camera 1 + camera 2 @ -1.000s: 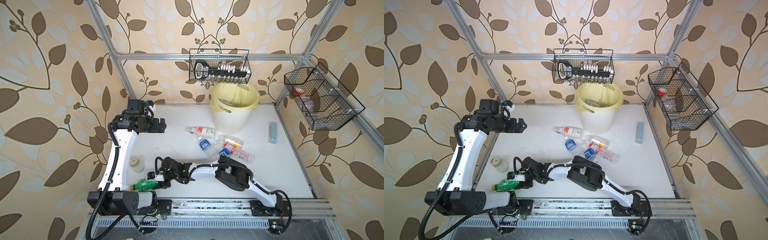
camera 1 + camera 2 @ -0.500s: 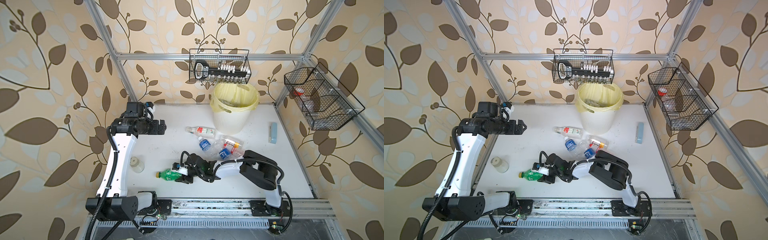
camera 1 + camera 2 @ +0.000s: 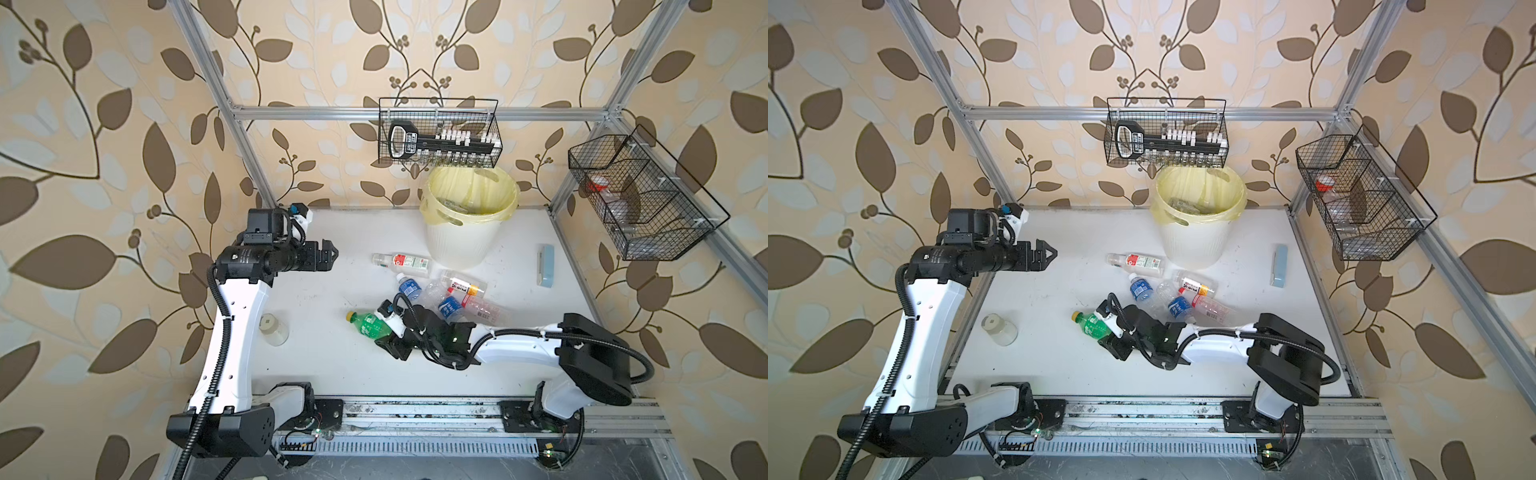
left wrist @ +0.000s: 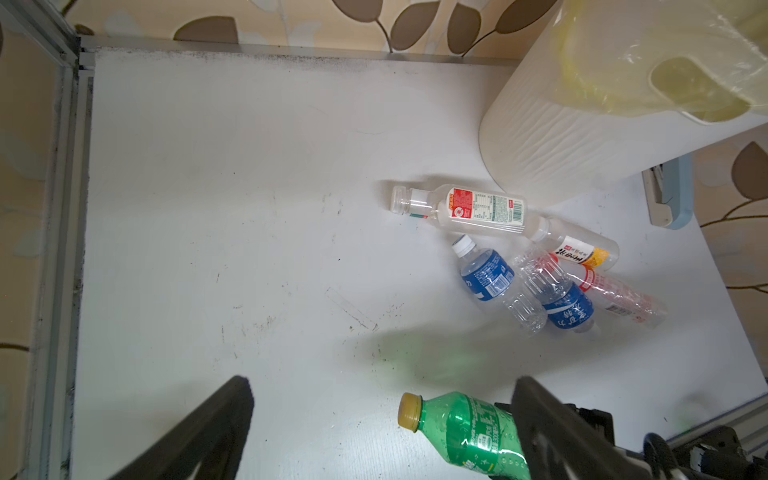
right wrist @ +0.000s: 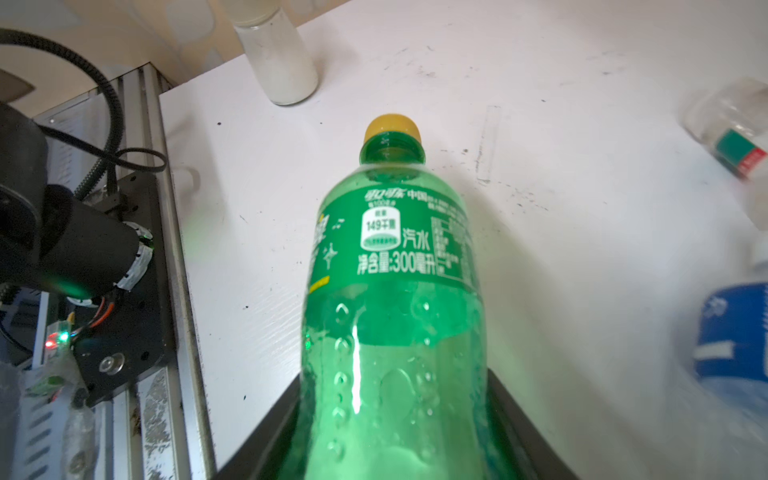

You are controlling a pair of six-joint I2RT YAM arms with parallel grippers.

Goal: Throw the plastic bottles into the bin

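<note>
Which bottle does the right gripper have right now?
The green bottle with the yellow cap, clamped in the right gripper; the clear bottles lie loose near the bin.

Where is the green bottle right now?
In both top views the green bottle is front-centre, clamped in the right pincer, just left of the clear-bottle cluster.

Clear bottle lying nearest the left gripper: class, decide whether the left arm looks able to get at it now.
Probably yes: the left gripper is open and empty, and only bare table lies between it and the clear bottle.
</note>
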